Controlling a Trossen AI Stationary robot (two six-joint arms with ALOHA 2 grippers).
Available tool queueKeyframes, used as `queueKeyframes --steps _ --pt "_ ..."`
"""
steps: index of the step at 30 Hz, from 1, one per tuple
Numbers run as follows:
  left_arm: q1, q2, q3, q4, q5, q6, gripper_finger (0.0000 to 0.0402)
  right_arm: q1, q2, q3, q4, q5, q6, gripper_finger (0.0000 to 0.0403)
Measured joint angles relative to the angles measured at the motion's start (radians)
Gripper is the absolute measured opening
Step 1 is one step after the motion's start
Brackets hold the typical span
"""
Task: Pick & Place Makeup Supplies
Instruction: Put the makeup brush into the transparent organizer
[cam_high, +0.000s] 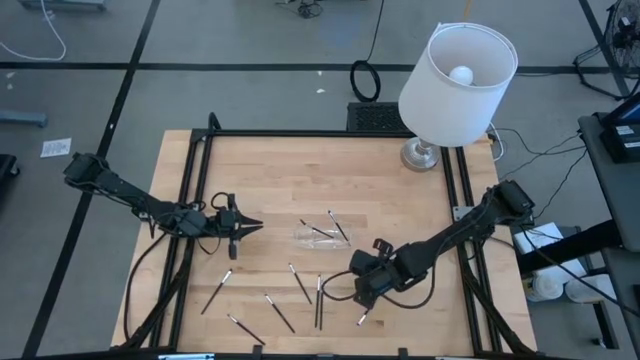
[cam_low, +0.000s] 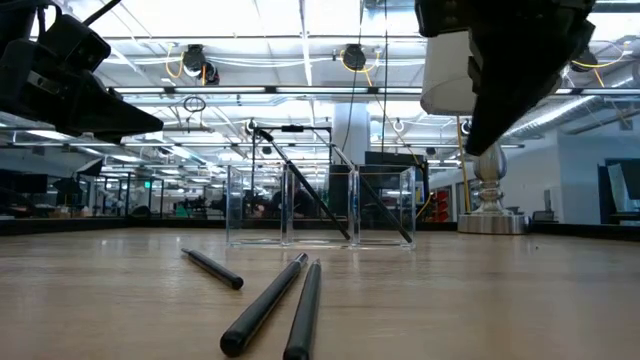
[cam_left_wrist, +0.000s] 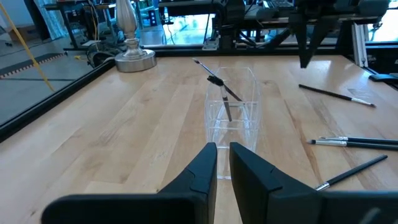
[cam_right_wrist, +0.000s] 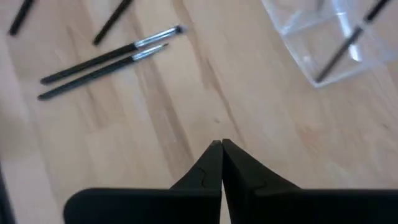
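Observation:
Several thin dark makeup sticks lie flat on the wooden table, among them a pair (cam_right_wrist: 106, 59) side by side, one near the front (cam_high: 280, 312) and another at the left (cam_high: 217, 290). A few more lean inside the small clear tray (cam_high: 318, 236) (cam_left_wrist: 233, 106). My right gripper (cam_high: 358, 295) (cam_right_wrist: 221, 149) hangs shut above bare wood, in front of the tray and to the right of the pair, with nothing between its fingers. My left gripper (cam_high: 255, 226) (cam_left_wrist: 222, 155) hovers to the left of the tray, pointing at it. It is open by a narrow gap and holds nothing.
A white-shaded lamp (cam_high: 455, 75) stands on its silver base (cam_high: 420, 155) at the table's far right. Black frame rails (cam_high: 190, 200) run along the table's left, right and far edges. Bare wood lies between the tray and the left gripper.

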Motion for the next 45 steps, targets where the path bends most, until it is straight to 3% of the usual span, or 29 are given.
queueKeyframes --steps 10,13,19,24,30,34,39,45 --pt "0.0 0.0 0.0 -0.004 -0.001 -0.002 0.0051 0.066 0.048 0.008 0.098 -0.272 -0.183 0.0" --pt "0.0 0.0 0.0 -0.004 -0.002 -0.001 0.0051 0.093 0.151 0.099 0.109 -0.306 -0.224 0.0" --pt "0.0 0.0 0.0 0.002 -0.002 -0.001 0.0051 0.117 0.372 0.397 -0.146 -0.31 -0.373 0.0001" --pt "0.0 0.0 0.0 0.0 -0.002 -0.005 0.0051 0.118 0.479 0.558 -0.258 -0.311 -0.447 0.0039" --pt "0.0 0.0 0.0 0.0 -0.002 -0.007 0.0051 0.117 0.481 0.572 -0.299 -0.32 -0.456 0.0129" --pt "0.0 0.0 0.0 -0.004 -0.002 -0.007 0.0051 0.118 0.481 0.567 -0.301 -0.336 -0.514 0.0164" --pt "0.0 0.0 0.0 -0.006 -0.002 -0.006 0.0051 0.118 0.483 0.545 -0.248 -0.335 -0.575 0.0167" --pt "0.0 0.0 0.0 -0.006 -0.002 -0.002 0.0051 0.118 0.481 0.502 -0.216 -0.334 -0.601 0.0138"
